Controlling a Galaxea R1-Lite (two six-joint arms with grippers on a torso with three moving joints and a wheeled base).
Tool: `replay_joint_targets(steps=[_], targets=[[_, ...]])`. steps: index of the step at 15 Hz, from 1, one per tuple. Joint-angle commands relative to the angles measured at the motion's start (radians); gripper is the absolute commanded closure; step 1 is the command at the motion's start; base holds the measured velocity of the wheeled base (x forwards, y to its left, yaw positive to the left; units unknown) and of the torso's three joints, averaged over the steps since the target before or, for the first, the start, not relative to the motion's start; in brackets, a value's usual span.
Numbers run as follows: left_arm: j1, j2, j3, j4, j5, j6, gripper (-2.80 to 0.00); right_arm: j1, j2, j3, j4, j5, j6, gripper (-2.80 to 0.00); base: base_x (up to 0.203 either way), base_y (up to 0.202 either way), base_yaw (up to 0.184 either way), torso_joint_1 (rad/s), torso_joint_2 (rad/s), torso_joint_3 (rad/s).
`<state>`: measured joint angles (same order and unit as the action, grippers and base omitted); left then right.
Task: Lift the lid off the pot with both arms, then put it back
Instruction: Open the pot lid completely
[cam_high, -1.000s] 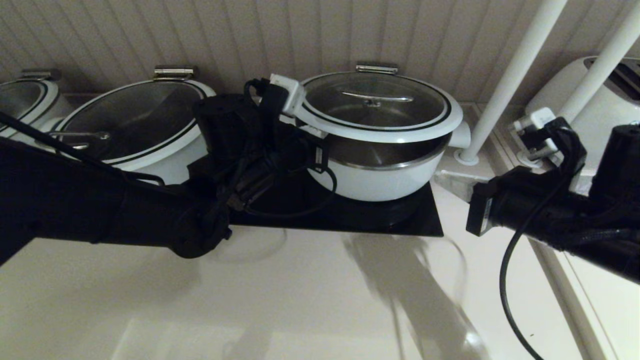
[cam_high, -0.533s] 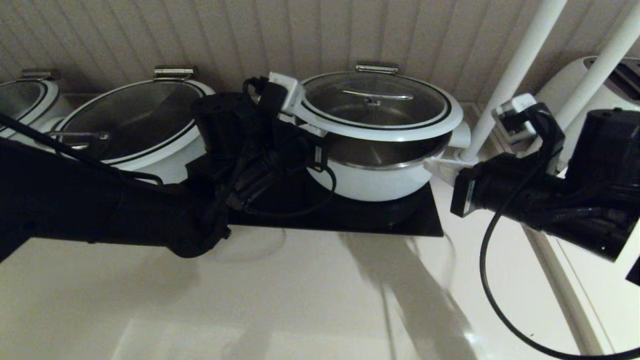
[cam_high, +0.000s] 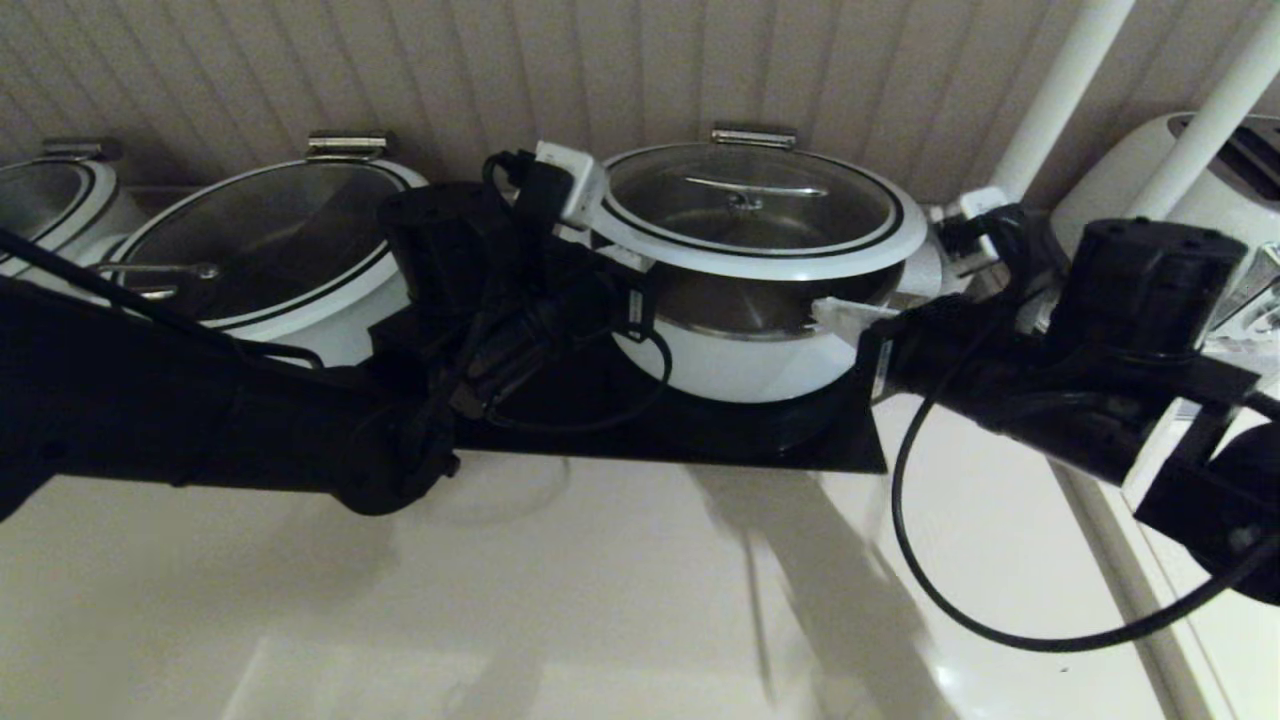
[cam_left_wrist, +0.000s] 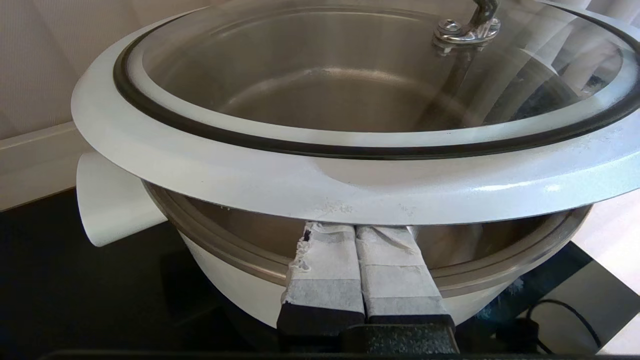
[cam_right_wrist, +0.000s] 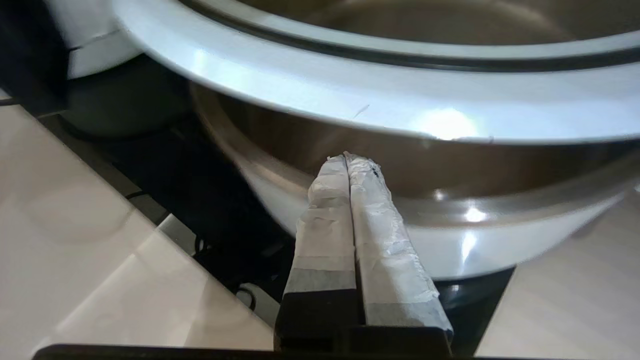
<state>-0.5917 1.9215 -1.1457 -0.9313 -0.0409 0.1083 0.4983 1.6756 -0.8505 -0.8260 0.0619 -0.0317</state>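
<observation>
The glass lid (cam_high: 750, 215) with white rim and steel bar handle is raised at its front above the white pot (cam_high: 750, 365), with a gap showing the steel inside. My left gripper (cam_high: 622, 262) is shut, its taped fingertips (cam_left_wrist: 325, 240) tucked under the lid's rim (cam_left_wrist: 350, 190) on the left side, above the pot's rim. My right gripper (cam_high: 835, 312) is shut, with its fingertips (cam_right_wrist: 360, 175) just below the lid's rim (cam_right_wrist: 400, 110) on the right front side, beside the pot's wall (cam_right_wrist: 500, 245). Whether it touches the lid cannot be told.
The pot stands on a black cooktop plate (cam_high: 700, 435). A wider white pot with a lid (cam_high: 270, 250) sits to the left, another (cam_high: 45, 200) at the far left. Two white poles (cam_high: 1050, 100) and a white toaster (cam_high: 1190, 190) stand at the right. The wall is close behind.
My right arm has swung left from beside the poles to the pot, bringing its shut fingertips under the lid's right rim. The left arm and the lid have barely moved.
</observation>
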Motion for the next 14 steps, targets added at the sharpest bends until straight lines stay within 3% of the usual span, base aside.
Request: replay_joint_targets(steps=[1, 8, 14], targets=[[0.0, -0.002, 0.001, -0.006, 0.0, 0.001, 0.0, -0.019, 0.06, -0.045, -0.007, 0.0, -0.001, 0.0, 0.0, 0.0, 0.0, 0.0, 0.0, 0.0], [0.001, -0.004, 0.006, -0.006, -0.001, 0.007, 0.0, -0.078, 0.116, -0.147, -0.042, -0.005, -0.006, 0.0, 0.0, 0.0, 0.0, 0.0, 0.0, 0.0], [0.0, -0.007, 0.013, -0.008, 0.001, 0.021, 0.0, -0.081, 0.121, -0.172, -0.048, -0.028, -0.008, 0.0, 0.0, 0.0, 0.0, 0.0, 0.0, 0.0]])
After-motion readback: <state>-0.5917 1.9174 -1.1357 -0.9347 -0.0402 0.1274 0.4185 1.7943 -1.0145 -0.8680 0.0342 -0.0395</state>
